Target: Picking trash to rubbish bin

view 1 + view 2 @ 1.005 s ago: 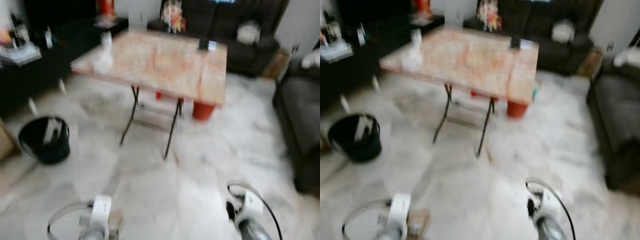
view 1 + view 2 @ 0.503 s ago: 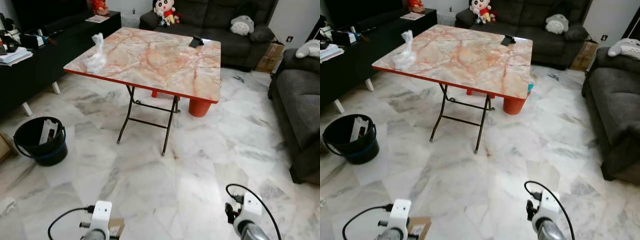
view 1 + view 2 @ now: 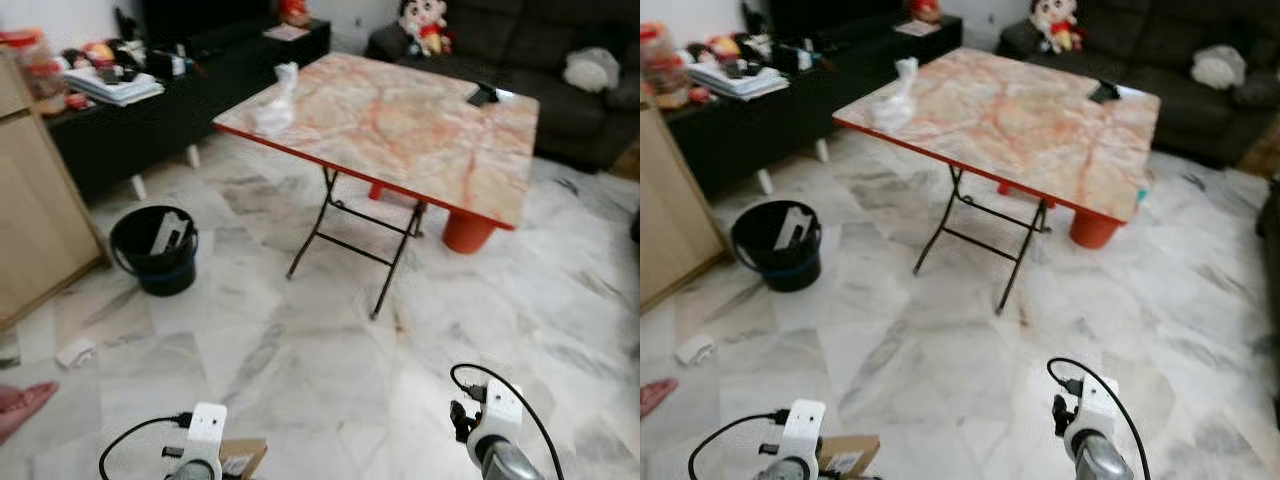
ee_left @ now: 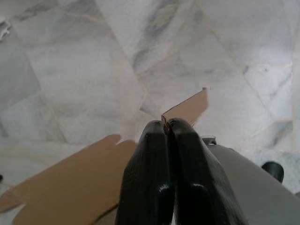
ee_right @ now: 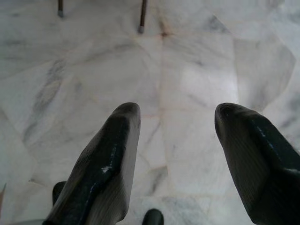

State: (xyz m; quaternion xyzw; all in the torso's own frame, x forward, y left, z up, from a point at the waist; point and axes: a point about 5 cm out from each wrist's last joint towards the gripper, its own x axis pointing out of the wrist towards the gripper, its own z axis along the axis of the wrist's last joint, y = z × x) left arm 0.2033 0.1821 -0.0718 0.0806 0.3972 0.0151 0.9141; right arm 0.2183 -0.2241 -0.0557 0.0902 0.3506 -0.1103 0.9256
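Left wrist view: the left hand (image 4: 167, 126) has its two black fingers (image 4: 150, 159) pressed together on the edge of a flat piece of brown cardboard (image 4: 70, 183), which spreads below them over the pale marble floor (image 4: 70, 70). In the left eye view that cardboard shows at 6 o'clock beside the left arm, with a white label on it whose print is too small to read.

In the right wrist view the right hand (image 5: 176, 117) is spread wide and holds nothing; its fingers (image 5: 108, 159) hang above bare floor, with the feet of two table legs at 12 o'clock.

The black bin (image 3: 155, 250) stands on the floor at about 9 o'clock in the left eye view, well apart from both hands, with white scraps inside. A folding table (image 3: 400, 120) with a marble-pattern top and red edge stands at 12 o'clock. A crumpled clear plastic bag (image 3: 275, 100) sits near its corner at 11 o'clock, and a small dark object (image 3: 482, 96) lies near the far edge at 1 o'clock. A red stool (image 3: 468, 230) stands under the table. A small white scrap (image 3: 75, 352) lies on the floor at 8 o'clock. A dark sofa (image 3: 520, 50) with a doll (image 3: 425, 22) sits behind the table.
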